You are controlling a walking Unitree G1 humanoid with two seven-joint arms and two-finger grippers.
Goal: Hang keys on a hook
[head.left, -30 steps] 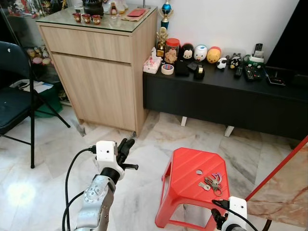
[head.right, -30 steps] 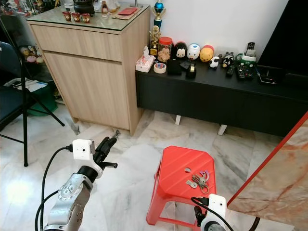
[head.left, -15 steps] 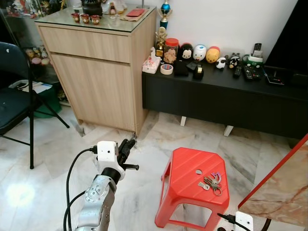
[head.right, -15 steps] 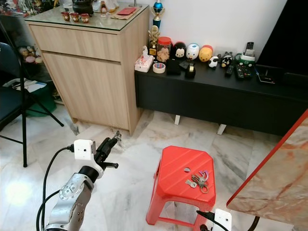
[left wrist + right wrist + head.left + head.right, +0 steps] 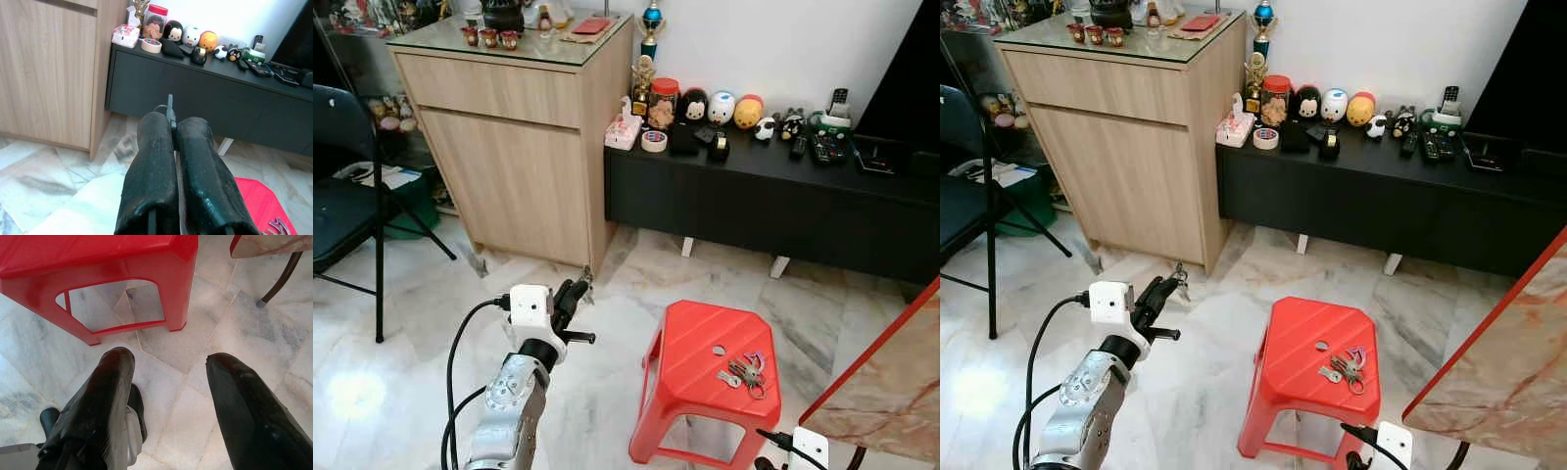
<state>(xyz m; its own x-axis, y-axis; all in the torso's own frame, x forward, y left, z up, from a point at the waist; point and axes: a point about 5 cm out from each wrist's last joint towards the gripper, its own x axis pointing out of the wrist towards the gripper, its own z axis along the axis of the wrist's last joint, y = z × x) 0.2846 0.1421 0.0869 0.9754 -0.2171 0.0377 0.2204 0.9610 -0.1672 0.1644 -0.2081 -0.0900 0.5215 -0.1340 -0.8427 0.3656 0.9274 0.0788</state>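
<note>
Two sets of keys are in sight, and the red stool [image 5: 690, 343] on the marble floor [image 5: 421, 323] serves to place them. Far to the left of the stool stands a dark folding chair [image 5: 337, 196], and nearer, behind and to the left of it, a tall wooden cabinet [image 5: 509, 147]. Just left of the stool, raised above the floor, the left gripper [image 5: 570, 292] points toward the cabinet's lower corner; its two black fingers are pressed together and pinch a small key [image 5: 169, 108], a thin grey metal piece that stands up out of the fingertips with a fine wire loop at its side. It is too small to tell its shape further. Behind the stool a long black bench [image 5: 754, 201] runs along the wall, set with jars, toy figures and remotes. On the right part of the stool's seat, just past the round hole in its middle, lies a bunch of keys [image 5: 744, 372]: several silvery keys fanned flat, a metal ring, and a pale purple tag at the upper edge. Below and to the right of the stool the right gripper [image 5: 168, 360] hangs low over the floor, fingers spread wide with nothing between them, near the stool's side opening. Right of the stool slants a red-edged marble tabletop [image 5: 891, 392].
</note>
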